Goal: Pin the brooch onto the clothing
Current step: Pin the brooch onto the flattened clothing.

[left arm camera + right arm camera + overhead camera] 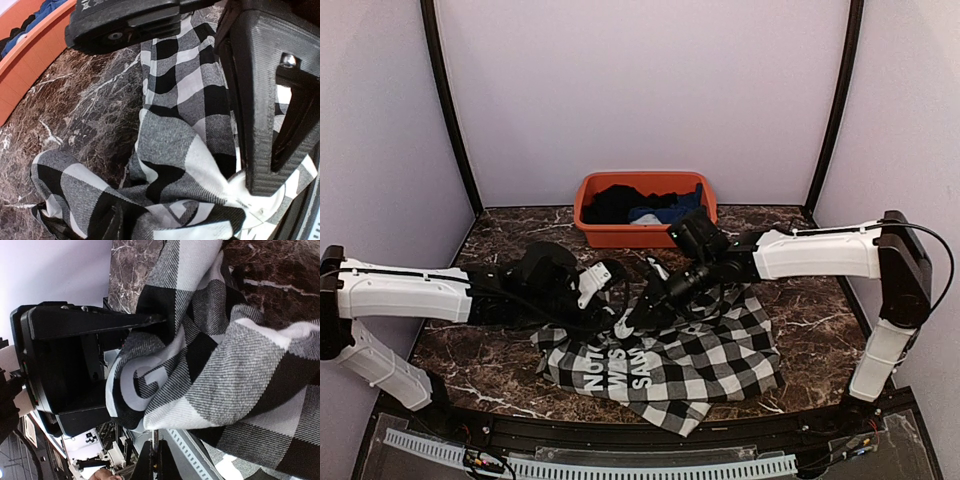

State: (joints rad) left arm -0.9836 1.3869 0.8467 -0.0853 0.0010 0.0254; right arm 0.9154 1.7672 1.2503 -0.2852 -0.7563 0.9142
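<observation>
So the shirt [700,350] is lying crumpled in the middle of the marble table [820,300], a bit toward the near edge. The white lettering [620,375] sits on its left side, near the front. The checks spread out to the right.

Both arms reach in over the far left part of the shirt and nearly meet there. The left gripper [612,300] comes in from the left and sits low over the cloth. From its wrist cam the fingers [255,100] stand a fair way apart, with checked fabric showing in the gap below them. I can't tell if they're actually touching the cloth or just above it. Nothing looks pinched between them.

The right gripper [655,298] comes in from the right, just beside the left one. Its jaws are apart, and on its wrist cam a fold of the shirt with part of a white letter on it is bunched right up against the fingers [95,322]. It lies between them. From the top view the fabric rises up toward that gripper, so that corner is lifted off the table.

At the far edge, dead centre, there's an orange bin [620,235], well apart from the shirt. It holds a black garment [615,203] and a blue garment [655,214].
</observation>
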